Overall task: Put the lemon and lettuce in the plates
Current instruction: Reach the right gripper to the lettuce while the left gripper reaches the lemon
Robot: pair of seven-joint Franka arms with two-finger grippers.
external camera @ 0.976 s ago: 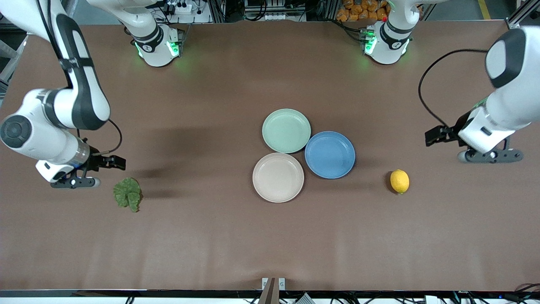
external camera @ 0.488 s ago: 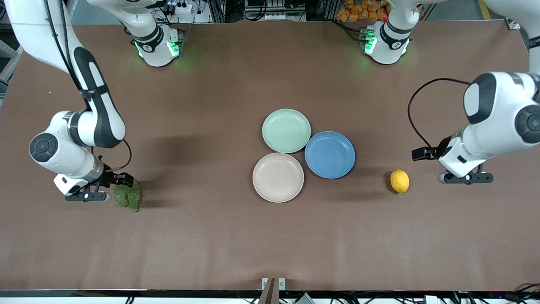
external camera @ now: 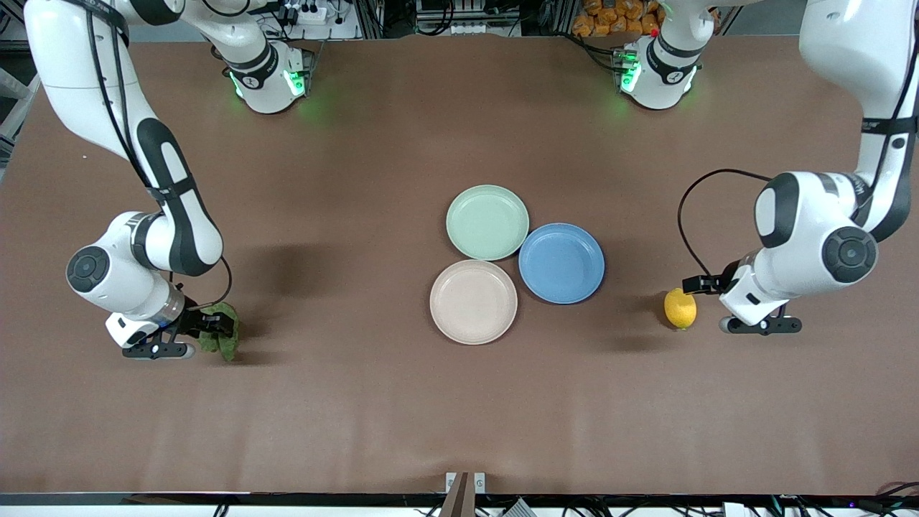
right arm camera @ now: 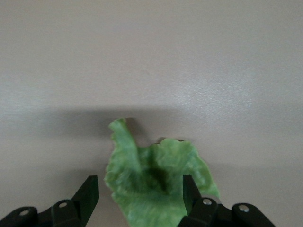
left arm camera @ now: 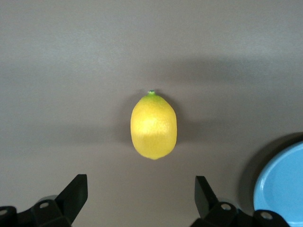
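Note:
The yellow lemon [external camera: 679,308] lies on the brown table toward the left arm's end, and also shows in the left wrist view [left arm camera: 153,126]. My left gripper [left arm camera: 141,198] is open, raised near the lemon, which lies just ahead of its fingertips. The dark green lettuce [external camera: 221,337] lies toward the right arm's end, and also shows in the right wrist view [right arm camera: 156,179]. My right gripper [right arm camera: 140,198] is open, its fingers on either side of the leaf's near part. The mint green plate [external camera: 487,222] and beige plate [external camera: 473,301] sit mid-table, both empty.
A blue plate [external camera: 561,263] touches both other plates on the side toward the left arm's end; its rim shows in the left wrist view [left arm camera: 284,184]. Open brown tabletop surrounds the plates.
Both arms have come down and inward. The left gripper moved down toward the lemon. The right gripper moved over the lettuce's edge. The lemon, lettuce and plates have not moved.

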